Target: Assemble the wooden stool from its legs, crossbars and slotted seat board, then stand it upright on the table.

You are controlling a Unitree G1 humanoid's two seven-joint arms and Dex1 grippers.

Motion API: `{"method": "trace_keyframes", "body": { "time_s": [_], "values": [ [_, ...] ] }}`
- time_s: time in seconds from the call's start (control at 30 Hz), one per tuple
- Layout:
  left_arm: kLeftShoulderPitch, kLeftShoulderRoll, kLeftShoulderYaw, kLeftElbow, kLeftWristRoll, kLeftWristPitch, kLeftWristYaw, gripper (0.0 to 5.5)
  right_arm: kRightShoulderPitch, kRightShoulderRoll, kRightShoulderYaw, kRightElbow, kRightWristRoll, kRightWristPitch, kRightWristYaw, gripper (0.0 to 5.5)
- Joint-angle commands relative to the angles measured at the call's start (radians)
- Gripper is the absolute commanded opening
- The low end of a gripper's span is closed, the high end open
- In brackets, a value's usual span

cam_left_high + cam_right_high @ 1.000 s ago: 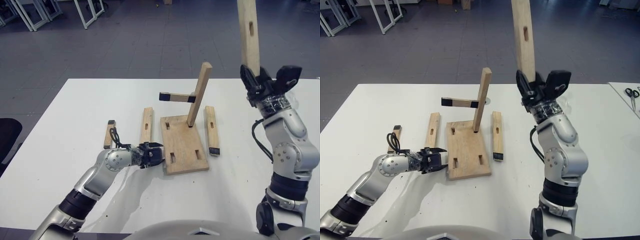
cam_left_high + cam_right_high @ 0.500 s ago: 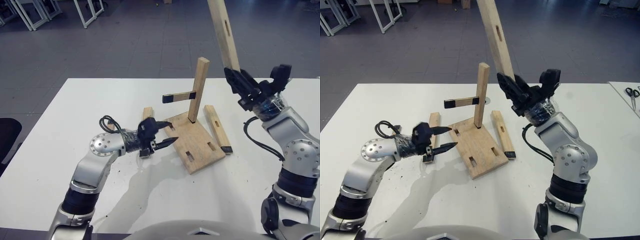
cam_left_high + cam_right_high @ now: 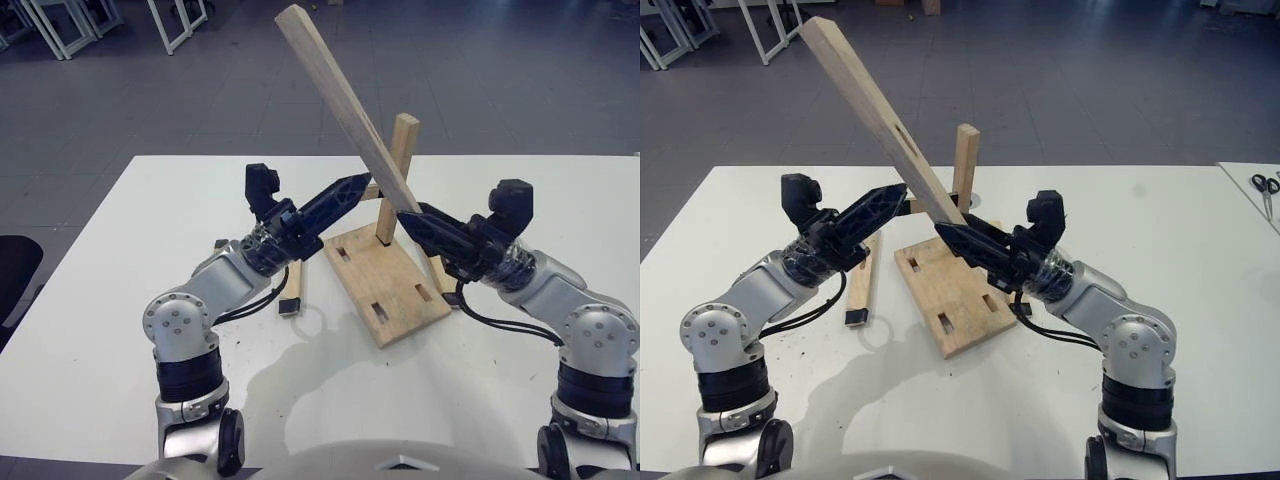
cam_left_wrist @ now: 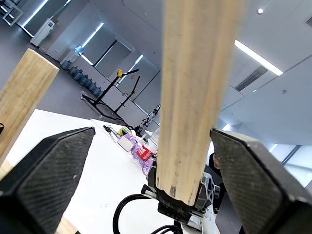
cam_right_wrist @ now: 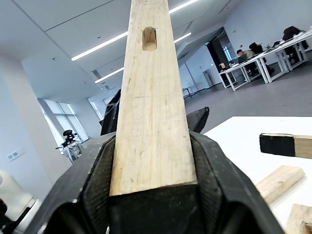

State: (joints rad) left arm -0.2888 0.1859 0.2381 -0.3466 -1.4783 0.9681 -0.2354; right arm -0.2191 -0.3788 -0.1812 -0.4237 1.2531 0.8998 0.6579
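On my left, a loose leg (image 3: 861,282) lies flat on the table (image 3: 100,300), at 9 o'clock from the seat board (image 3: 385,285). The left gripper (image 3: 360,187) is spread wide, a finger on either side of the held leg (image 3: 340,105), apparently not touching it. That leg leans toward 11 o'clock above the board. An upright leg (image 3: 402,150) stands in the board's 12 o'clock edge. The right gripper (image 3: 412,222) is clamped on the held leg's lower end.
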Motion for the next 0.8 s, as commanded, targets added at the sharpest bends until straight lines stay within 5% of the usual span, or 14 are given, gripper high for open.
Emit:
{"method": "trace_keyframes", "body": {
  "time_s": [0.03, 0.23, 0.5, 0.8],
  "values": [
    [-0.051, 0.021, -0.013, 0.000, -0.088, -0.015, 0.026, 4.38, 0.028, -0.043, 0.026, -0.002, 0.037, 0.038, 0.049, 2.02],
    [-0.022, 0.122, -0.058, -0.047, -0.147, 0.032, -0.070, 4.38, 0.008, -0.065, 0.025, 0.051, 0.099, 0.047, 0.082, 2.02],
    [0.027, 0.173, -0.117, -0.031, 0.033, -0.020, -0.165, 5.50, 0.007, -0.084, 0.012, 0.047, 0.181, 0.062, 0.069, 2.02],
    [0.018, 0.193, -0.106, -0.034, -0.128, -0.018, -0.175, 5.50, 0.016, -0.109, 0.044, 0.040, 0.135, 0.061, 0.099, 2.02]
  ]
}}
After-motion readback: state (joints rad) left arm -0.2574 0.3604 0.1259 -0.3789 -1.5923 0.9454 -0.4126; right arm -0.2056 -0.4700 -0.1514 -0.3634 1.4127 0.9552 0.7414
